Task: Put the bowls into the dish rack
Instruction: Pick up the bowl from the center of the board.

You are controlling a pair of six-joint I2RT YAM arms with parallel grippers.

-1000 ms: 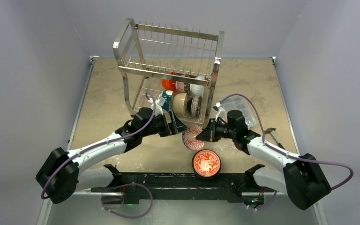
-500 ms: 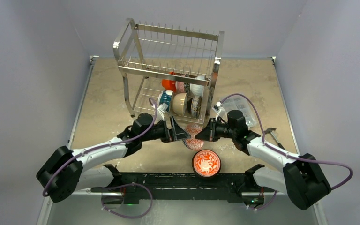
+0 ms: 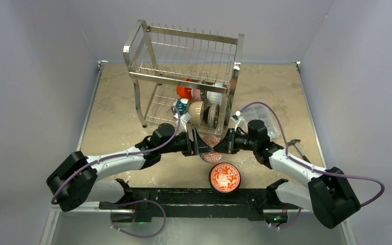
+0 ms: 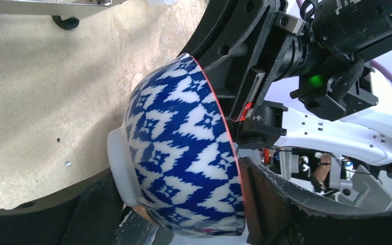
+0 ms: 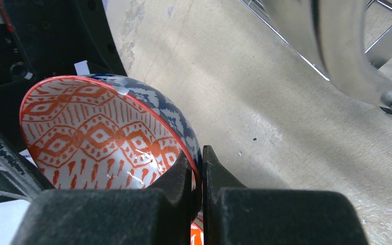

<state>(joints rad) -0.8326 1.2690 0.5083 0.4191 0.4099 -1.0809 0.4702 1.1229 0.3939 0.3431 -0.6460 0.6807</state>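
Handover seems to be the reason for this arrangement: the blue patterned bowl (image 4: 184, 148) is held off the tabletop (image 3: 117, 107) between the two arms, just near of the dish rack (image 3: 184, 76). It is tipped on its side so that its foot faces down toward the rack and its orange-patterned inside faces up toward the near edge. The right gripper (image 5: 198, 164) is clenched on the bowl's rim, one finger inside and one outside, with only the thin wall between them — a pinch that carries the bowl but leaves its body free for another grasp. The left gripper (image 3: 197, 144) is spread wide and brackets the bowl from the other side, one finger by the foot and the other by the rim. Whether either pad touches the ceramic I cannot tell, so I judge it as not yet grasping. Tilting the bowl this way probably suits the rack's lower shelf, where a tan-brown bowl (image 3: 196, 113), a grey-black patterned bowl (image 3: 213, 116), an orange-red bowl (image 3: 184, 92) and a white bowl (image 3: 215, 97) stand on edge toward its right side. A red-and-white floral bowl (image 3: 225, 177) sits upright on the tabletop at the near edge, not loaded — likely next in turn.
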